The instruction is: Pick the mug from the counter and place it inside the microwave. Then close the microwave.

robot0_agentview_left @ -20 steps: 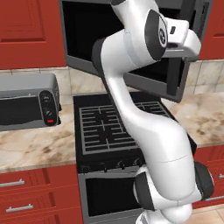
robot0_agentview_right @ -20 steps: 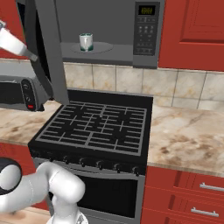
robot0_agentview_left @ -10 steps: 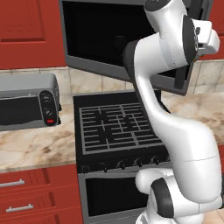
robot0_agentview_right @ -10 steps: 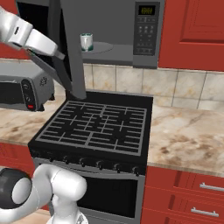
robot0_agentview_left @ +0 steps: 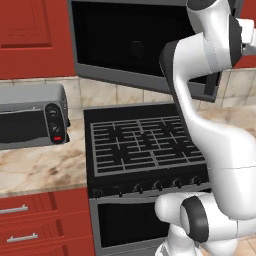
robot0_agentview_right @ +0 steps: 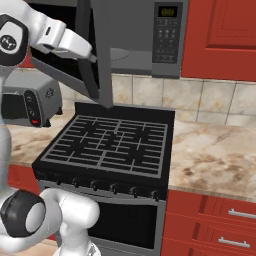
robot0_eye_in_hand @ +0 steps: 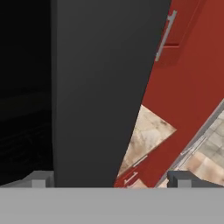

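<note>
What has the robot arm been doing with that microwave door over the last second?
The arm swung toward the microwave, and the door has swung partway shut, now covering the shelf where the mug stood a second ago. The gripper stayed open, its fingertips straddling the door's edge. Toaster oven, stove and counter stayed put.

The robot's smooth white arm [robot0_agentview_left: 212,145] has fat round tube parts, dark grey round joints [robot0_agentview_left: 196,225], and a white hand [robot0_eye_in_hand: 109,181] with two small dark grey finger tips [robot0_eye_in_hand: 178,178].
</note>
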Tool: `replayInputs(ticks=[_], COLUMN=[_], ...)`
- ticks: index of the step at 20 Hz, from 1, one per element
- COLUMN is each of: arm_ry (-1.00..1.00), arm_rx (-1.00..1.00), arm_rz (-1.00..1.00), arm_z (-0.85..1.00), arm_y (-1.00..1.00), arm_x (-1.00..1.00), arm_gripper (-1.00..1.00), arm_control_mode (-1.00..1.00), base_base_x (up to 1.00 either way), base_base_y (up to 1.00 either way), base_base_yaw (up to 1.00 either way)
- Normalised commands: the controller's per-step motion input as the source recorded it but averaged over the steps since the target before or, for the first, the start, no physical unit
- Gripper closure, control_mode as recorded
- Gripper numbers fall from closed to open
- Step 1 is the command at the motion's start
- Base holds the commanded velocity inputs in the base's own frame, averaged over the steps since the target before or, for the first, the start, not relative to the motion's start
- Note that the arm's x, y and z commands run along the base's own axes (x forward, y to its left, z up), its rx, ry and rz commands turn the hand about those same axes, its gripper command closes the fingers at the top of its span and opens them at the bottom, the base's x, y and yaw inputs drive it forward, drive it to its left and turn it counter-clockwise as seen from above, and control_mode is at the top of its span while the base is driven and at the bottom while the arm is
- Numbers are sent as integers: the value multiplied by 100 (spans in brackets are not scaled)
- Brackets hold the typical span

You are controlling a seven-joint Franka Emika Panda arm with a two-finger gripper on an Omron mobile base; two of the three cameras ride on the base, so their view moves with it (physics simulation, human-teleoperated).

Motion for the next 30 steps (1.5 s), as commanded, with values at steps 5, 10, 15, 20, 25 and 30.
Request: replayInputs(ticks=[5, 10, 15, 20, 25, 30], arm_ry=[0, -6, -12, -13, -11, -9], arm_rx=[0, 0, 0, 0, 0, 0], arm_rz=[1, 0, 0, 0, 0, 0], arm_z=[0, 0, 0, 0, 0, 0], arm_y=[-41, -30, -15, -3, 0, -2], arm_x=[40, 37, 41, 40, 41, 43], arm_gripper=[-100, -100, -100, -100, -100, -100], arm_control_mode=[-100, -100, -100, -100, -100, -100], base_base_x=[0, 0, 0, 0, 0, 0], base_base_y=[0, 0, 0, 0, 0, 0], base_base_yaw=[0, 0, 0, 0, 0, 0])
